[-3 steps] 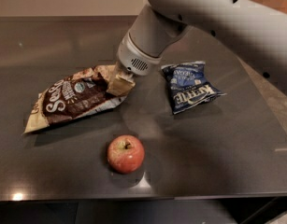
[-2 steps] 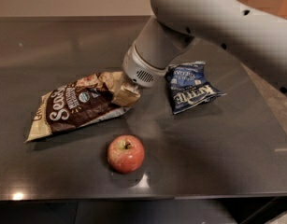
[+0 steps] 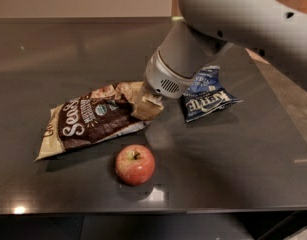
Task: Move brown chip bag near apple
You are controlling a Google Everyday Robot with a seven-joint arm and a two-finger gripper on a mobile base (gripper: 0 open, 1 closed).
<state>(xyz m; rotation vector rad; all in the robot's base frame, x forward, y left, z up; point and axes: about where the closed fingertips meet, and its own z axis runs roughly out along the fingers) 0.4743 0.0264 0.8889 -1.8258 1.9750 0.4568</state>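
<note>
The brown chip bag [image 3: 90, 121] lies flat on the dark table, its dark centre with white lettering facing up and its cream ends left and right. My gripper [image 3: 148, 105] is opening at the bag's right end, which is lifted and crumpled. The red apple [image 3: 135, 164] with a yellowish patch at its stem sits just in front of the bag's right half, a short gap below it. The arm comes in from the upper right and hides part of the bag's end.
A smaller dark-blue chip bag [image 3: 208, 98] lies to the right of my gripper, partly under the arm. The table's front edge [image 3: 153, 210] runs just below the apple. A wall and floor show at the back and right.
My gripper has dragged the brown chip bag to the right and toward the front, so the bag's right end now sits closer to the apple. The apple and blue bag stay put.
</note>
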